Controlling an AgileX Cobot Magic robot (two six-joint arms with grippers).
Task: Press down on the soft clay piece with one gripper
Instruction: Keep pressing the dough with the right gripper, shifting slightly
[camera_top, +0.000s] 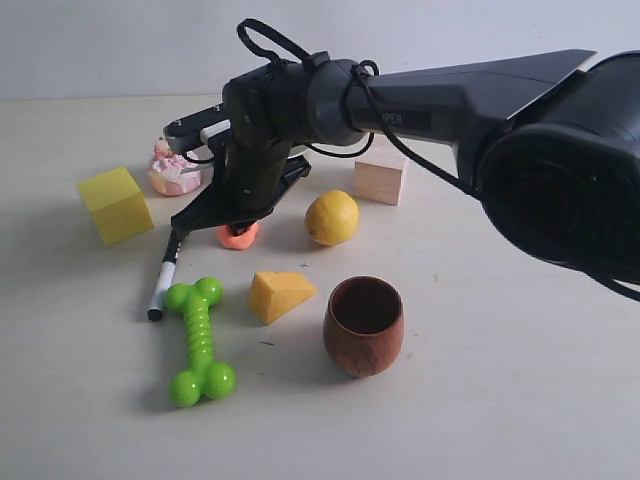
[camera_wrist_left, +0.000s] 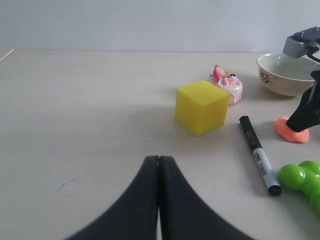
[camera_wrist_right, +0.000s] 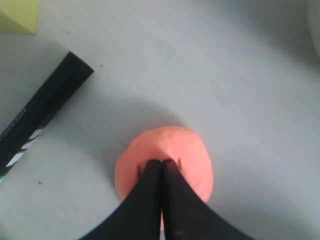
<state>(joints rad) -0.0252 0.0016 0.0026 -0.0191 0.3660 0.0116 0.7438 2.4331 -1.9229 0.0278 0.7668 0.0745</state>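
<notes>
Looming closest is the bulky black right arm (camera_top: 560, 170), which reaches in from the right. At its far end the right gripper (camera_top: 233, 226) has both black fingers pressed flat together into one blunt wedge. And that wedge sits squarely on top of the small salmon-orange lump of soft clay (camera_top: 240, 237)! The clay lies left of centre on the pale table (camera_top: 480, 420). It has the slim black-and-white marker pen (camera_top: 162, 280) just to its left, the glossy yellow lemon (camera_top: 331, 217) near on its right, and the yellow-orange cheese wedge (camera_top: 278, 295) nearer.

From the wrist, the tips touch the crown of the lump, so the clay is directly beneath the jaws and the push is straight down. It's a low, matte, roundish dome with no long axis to line up on. I'd say it will flatten and spread easily, and it might cling to the fingers.

The left gripper (camera_wrist_left: 158, 159), fingers likewise closed together, hovers over bare table well apart from the clay. The right arm is clearly the one for this job.
</notes>
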